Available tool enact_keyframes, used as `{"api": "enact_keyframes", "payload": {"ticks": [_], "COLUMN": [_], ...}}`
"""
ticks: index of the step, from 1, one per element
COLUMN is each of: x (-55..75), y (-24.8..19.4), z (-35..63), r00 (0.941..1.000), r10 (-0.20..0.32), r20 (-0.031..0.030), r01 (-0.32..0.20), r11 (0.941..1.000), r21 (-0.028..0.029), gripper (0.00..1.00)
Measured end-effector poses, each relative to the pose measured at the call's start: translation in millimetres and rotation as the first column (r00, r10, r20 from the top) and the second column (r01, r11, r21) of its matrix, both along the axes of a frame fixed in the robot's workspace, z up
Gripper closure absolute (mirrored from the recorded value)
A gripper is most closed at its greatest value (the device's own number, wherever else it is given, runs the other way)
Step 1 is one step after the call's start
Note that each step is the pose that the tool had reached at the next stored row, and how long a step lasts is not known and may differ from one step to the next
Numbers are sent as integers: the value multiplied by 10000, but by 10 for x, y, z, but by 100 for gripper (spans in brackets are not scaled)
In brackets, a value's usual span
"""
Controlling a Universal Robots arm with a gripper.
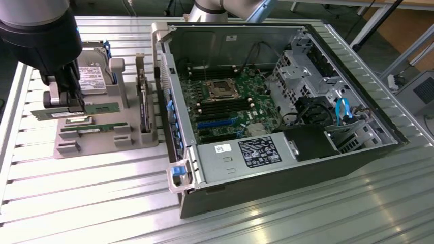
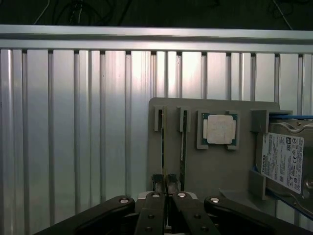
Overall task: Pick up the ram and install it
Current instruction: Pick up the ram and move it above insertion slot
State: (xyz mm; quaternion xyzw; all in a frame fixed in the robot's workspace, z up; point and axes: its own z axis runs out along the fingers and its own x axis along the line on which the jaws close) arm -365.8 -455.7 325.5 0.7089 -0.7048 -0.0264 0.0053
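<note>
The ram (image 1: 95, 110) is a long, slim green stick, held level by my gripper (image 1: 66, 104) just over the grey parts holder (image 1: 101, 145) at the exterior view's left. My gripper is shut on it near its left half. In the wrist view the ram (image 2: 164, 147) appears edge-on as a thin line running between my fingertips (image 2: 157, 182), with my gripper (image 2: 165, 183) shut on it above the holder's slot posts. A second green stick (image 1: 89, 130) lies in the holder beside it, and in the wrist view that stick (image 2: 182, 152) sits in the neighbouring slot.
The holder also carries a square silver processor chip (image 2: 218, 129), a hard drive (image 2: 282, 161) and a dark expansion card (image 1: 142, 104) standing on edge. The open computer case (image 1: 366, 147) lies to the exterior view's right, its motherboard (image 1: 230, 109) exposed. The ribbed metal table (image 1: 88, 198) surrounds everything.
</note>
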Motion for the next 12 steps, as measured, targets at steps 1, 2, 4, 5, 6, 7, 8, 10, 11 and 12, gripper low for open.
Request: {"api": "enact_keyframes", "payload": {"ticks": [1, 2, 4, 5, 6, 7, 8, 10, 11, 12], "x": [0, 0, 0, 0, 0, 0, 0, 0, 0, 0], "y": [0, 0, 0, 0, 0, 0, 0, 0, 0, 0], "z": [5, 9, 17, 21, 26, 30, 34, 42, 47, 51], "r00": [10000, 10000, 10000, 10000, 10000, 10000, 10000, 10000, 10000, 10000], "r10": [0, 0, 0, 0, 0, 0, 0, 0, 0, 0], "r20": [-1, 0, 1, 1, 0, 1, 1, 1, 0, 0], "r01": [0, 0, 0, 0, 0, 0, 0, 0, 0, 0], "r11": [10000, 10000, 10000, 10000, 10000, 10000, 10000, 10000, 10000, 10000], "r21": [-1, -1, 1, 1, 0, 1, 1, 1, 0, 0], "gripper": [88, 88, 88, 88, 88, 88, 88, 88, 88, 88]}}
